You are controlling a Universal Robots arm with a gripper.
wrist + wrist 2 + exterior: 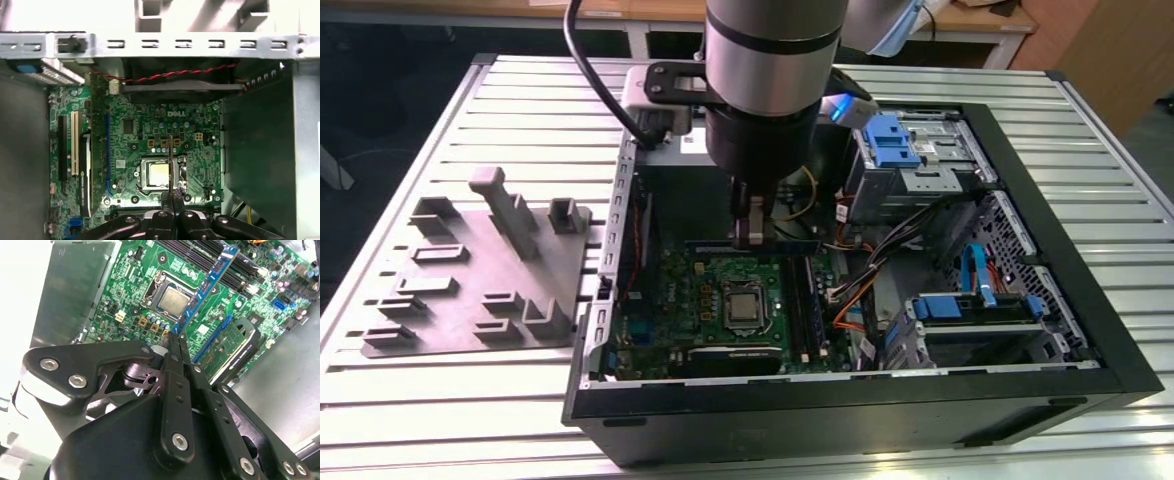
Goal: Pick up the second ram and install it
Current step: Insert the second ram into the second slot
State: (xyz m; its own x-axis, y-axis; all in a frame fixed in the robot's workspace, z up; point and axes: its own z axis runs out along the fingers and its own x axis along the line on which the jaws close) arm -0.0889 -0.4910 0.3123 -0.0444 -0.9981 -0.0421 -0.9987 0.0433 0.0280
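Note:
My gripper (750,232) reaches down inside the open computer case (1067,300) and is shut on the second ram (761,243), a thin stick with a blue edge. In the second wrist view the second ram (207,285) runs out from the gripper (177,340) above the green motherboard (125,285), over the CPU socket (172,299) and near the black memory slots (220,255). In the first wrist view I see the second ram (171,160) edge-on as a thin line over the CPU socket (159,174), rising from the gripper (171,199). It hangs clear of the board.
A grey plastic tray (467,270) with raised blocks lies on the slatted table at the exterior view's left. Drive cages (914,150) with blue latches and bundled cables (854,300) crowd the case's right half. A card (85,165) stands in the expansion slots.

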